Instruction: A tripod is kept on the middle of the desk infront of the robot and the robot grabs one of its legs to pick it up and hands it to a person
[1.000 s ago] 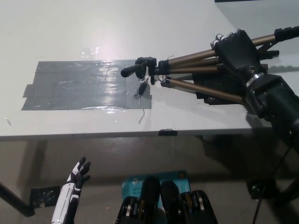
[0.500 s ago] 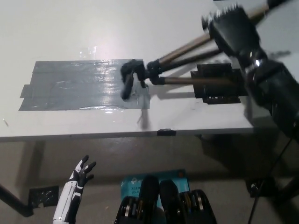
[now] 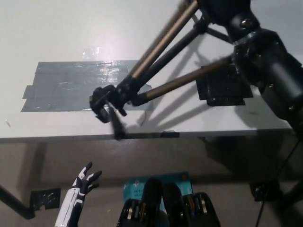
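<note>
The tripod [image 3: 156, 61] hangs in the air over the white desk [image 3: 57, 127], its bronze legs splayed and running up to the top right. Its black head [image 3: 106, 101] points down toward the desk's front edge, blurred by motion. My black right hand [image 3: 227, 12] is at the top of the picture, shut on the tripod's legs near their far ends. My white left hand [image 3: 85, 178] rests low at the bottom left, below the desk edge, open with its fingers spread.
A large patch of grey tape [image 3: 71, 85] covers the desk's left middle. A black square pad [image 3: 222, 87] lies on the desk at right. A dark marker [image 3: 169, 135] sits on the front edge. A teal item [image 3: 184, 178] lies on the floor below.
The right hand has lifted the tripod off the desk and swung it up; its head has dropped toward the front edge. The left hand stays low.
</note>
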